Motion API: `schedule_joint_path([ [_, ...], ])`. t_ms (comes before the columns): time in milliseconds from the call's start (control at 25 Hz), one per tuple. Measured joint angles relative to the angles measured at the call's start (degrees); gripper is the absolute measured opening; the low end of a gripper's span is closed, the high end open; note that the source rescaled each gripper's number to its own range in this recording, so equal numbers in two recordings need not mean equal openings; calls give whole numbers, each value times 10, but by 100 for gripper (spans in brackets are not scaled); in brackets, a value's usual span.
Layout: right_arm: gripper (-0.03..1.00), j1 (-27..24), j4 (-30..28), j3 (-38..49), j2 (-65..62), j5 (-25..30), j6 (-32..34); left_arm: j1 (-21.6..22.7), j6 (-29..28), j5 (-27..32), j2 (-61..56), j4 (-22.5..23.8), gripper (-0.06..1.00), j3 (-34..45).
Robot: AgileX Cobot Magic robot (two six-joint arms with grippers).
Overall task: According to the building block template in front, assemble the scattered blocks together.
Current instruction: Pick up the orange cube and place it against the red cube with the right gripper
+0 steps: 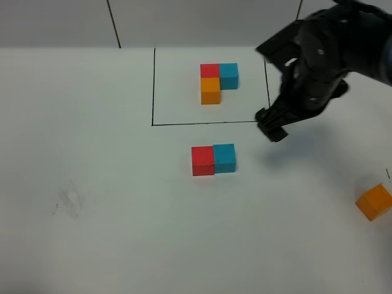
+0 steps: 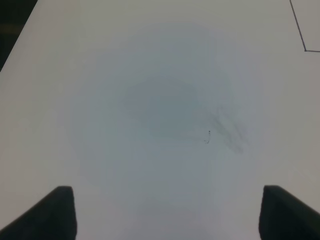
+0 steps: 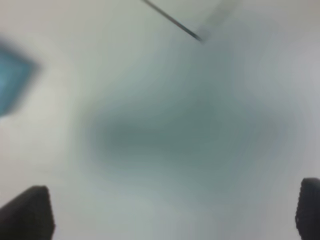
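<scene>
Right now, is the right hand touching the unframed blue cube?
Apart. The exterior high view shows a stretch of bare table between the right hand and the unframed blue cube.

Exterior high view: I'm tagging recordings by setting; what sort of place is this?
Probably a robot test bench: plain white tabletop, black drawn rectangle around a block template, right end effector overhead.

High camera looking steeply down on the white table (image 1: 92, 214), facing its far edge, left wrist camera close above bare table, sharing with it a corner of the drawn black line (image 2: 298, 25), right wrist camera low and blurred, sharing a blue cube (image 3: 12, 80).
</scene>
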Motion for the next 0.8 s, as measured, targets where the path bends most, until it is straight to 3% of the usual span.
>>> schedule_joint_path([
  [160, 96, -51, -52, 129, -112, -38, 171, 0, 0, 0, 0, 0, 67, 0],
  [320, 94, -93, -67, 217, -172, -58, 217, 0, 0, 0, 0, 0, 67, 0],
  [440, 94, -103, -71, 255, -181, -54, 160, 0, 0, 0, 0, 0, 67, 0],
  [680, 94, -103, -34, 301, -183, -66, -23, 0, 0, 0, 0, 0, 67, 0],
  [800, 94, -105, -39, 313, -183, -69, -75, 0, 0, 0, 0, 0, 67, 0],
])
